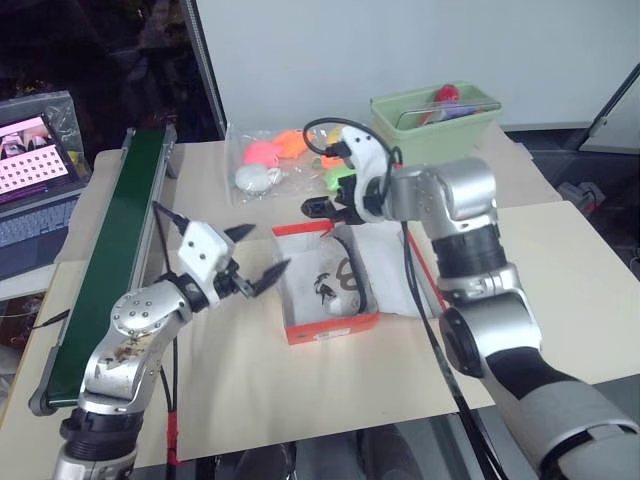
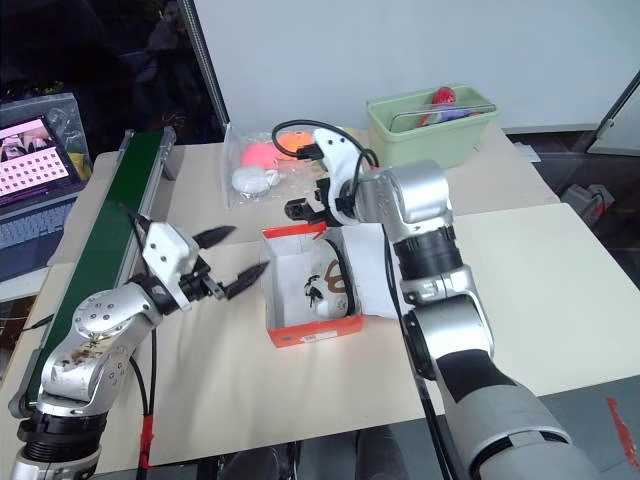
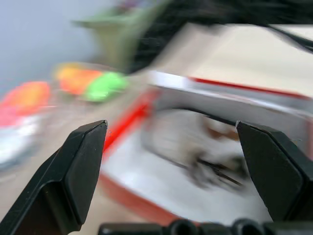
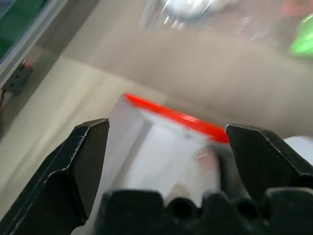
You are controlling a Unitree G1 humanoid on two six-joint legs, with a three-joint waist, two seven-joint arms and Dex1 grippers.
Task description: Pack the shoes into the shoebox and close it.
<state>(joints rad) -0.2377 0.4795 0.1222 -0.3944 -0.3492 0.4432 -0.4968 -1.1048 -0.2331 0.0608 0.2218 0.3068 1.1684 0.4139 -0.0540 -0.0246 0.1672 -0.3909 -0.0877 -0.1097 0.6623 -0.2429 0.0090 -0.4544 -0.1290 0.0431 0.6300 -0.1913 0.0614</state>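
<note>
My left end effector is open beside the shoebox; my right end effector hangs open above the shoes. Bumping could slide the box.

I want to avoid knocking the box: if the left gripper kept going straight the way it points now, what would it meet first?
Probably the shoebox. The open left gripper points toward its near red side wall, and the left wrist view looks along the fingers at that wall and the shoes inside. Its height is unclear, so it might pass over the rim.
</note>
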